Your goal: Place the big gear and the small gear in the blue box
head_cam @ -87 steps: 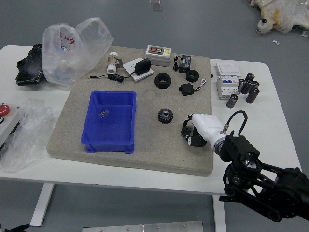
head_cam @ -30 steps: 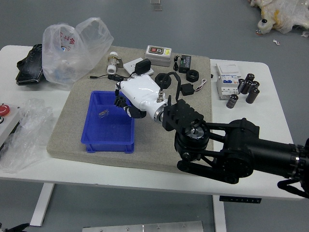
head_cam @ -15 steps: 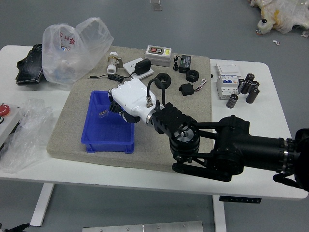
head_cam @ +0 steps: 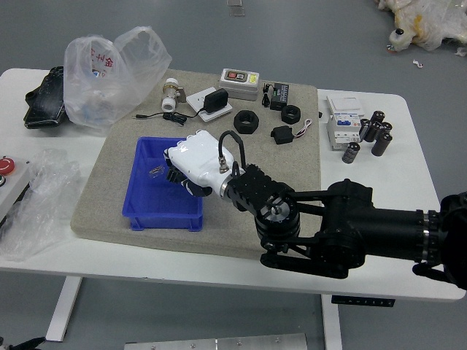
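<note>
The blue box [head_cam: 164, 221] lies below and left of my right hand [head_cam: 201, 159], the nearer one, its long axis running toward me. I can't see either gear, or whether that hand grips one; if so, I'd ease left before releasing. My left hand [head_cam: 29, 343] rests bottom-left, its state unclear.

blue box [head_cam: 162, 221]: open-topped, plain solid blue, rectangular, longer front to back than side to side. sits upright and flat on the gray mat [head_cam: 98, 204], toward its left side, well in from the right edge. short feet show at the near corners. small shiny item [head_cam: 156, 171] lies inside, far half. far right part of the rim is covered from view. big gear and small gear: hidden, can't tell their pose or place.
</note>
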### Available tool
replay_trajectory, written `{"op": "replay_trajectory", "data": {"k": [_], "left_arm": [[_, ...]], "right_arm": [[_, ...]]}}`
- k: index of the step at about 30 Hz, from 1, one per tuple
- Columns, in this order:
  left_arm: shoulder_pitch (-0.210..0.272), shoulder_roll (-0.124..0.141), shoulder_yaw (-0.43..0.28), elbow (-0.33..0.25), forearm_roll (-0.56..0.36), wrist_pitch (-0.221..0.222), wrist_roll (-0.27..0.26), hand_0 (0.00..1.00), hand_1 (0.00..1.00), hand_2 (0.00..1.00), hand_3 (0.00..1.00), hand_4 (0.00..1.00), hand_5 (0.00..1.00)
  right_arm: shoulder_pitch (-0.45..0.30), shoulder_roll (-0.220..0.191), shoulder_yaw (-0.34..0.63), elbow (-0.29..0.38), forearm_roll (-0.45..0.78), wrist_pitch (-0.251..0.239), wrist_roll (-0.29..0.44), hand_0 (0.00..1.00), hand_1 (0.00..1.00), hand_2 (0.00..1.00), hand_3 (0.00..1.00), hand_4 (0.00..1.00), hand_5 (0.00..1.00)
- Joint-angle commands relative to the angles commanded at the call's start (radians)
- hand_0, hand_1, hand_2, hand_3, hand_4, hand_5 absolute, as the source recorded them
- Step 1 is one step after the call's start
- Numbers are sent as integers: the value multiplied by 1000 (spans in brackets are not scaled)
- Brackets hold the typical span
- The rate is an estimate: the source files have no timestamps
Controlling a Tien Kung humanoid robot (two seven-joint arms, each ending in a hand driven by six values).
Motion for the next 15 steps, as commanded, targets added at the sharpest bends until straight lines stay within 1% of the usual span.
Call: {"op": "replay_trajectory", "data": {"k": [9,15], "left_arm": [[-2,-1,11,4,-8,-1,-11,618,592,543,626,686,541],[-2,-2,11,4,-6,-2,-12,618,592,543,626,686,543]], "right_arm": [[-7,14,-20,-33,5,-9,6,305,396,291,558,527,155],[-11,18,-26,-40,10,-13,8,305,396,291,560,526,153]]}}
